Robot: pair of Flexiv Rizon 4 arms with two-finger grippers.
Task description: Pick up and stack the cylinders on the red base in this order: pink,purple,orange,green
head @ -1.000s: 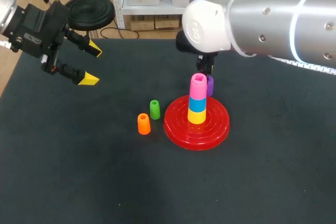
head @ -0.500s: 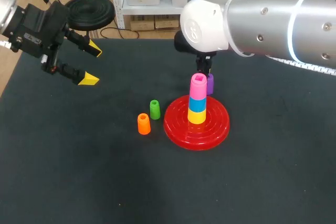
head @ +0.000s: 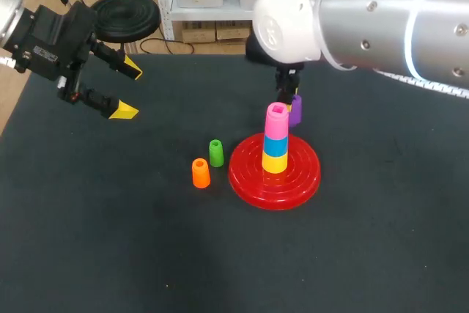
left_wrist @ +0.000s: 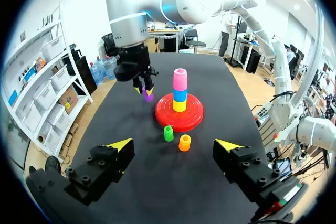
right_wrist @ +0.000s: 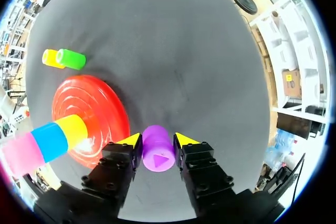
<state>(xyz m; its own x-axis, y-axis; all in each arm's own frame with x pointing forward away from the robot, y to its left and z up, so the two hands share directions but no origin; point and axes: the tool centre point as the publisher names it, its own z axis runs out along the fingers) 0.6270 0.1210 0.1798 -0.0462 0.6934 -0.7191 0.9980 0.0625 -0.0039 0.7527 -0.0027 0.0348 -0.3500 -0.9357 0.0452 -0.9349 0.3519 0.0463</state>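
The red base [head: 293, 177] carries a stack of yellow, blue and pink cylinders, the pink cylinder [head: 276, 122] on top. My right gripper [right_wrist: 157, 141] is shut on the purple cylinder [right_wrist: 157, 153], held in the air just behind the stack; the purple cylinder [head: 295, 110] shows beside the pink top. The green cylinder [head: 215, 152] and orange cylinder [head: 200, 173] stand on the mat left of the base. My left gripper [head: 130, 88] hangs open over the far left of the table, holding nothing. From the left wrist, the purple cylinder [left_wrist: 148, 94] hangs left of the base [left_wrist: 190, 119].
The black mat [head: 110, 240] covers the whole table. My right arm [head: 366, 27] spans the back right above the mat. Open room lies in front of the base and to its right.
My right gripper has closed on the purple cylinder and lifted it off the mat. The left arm has not moved.
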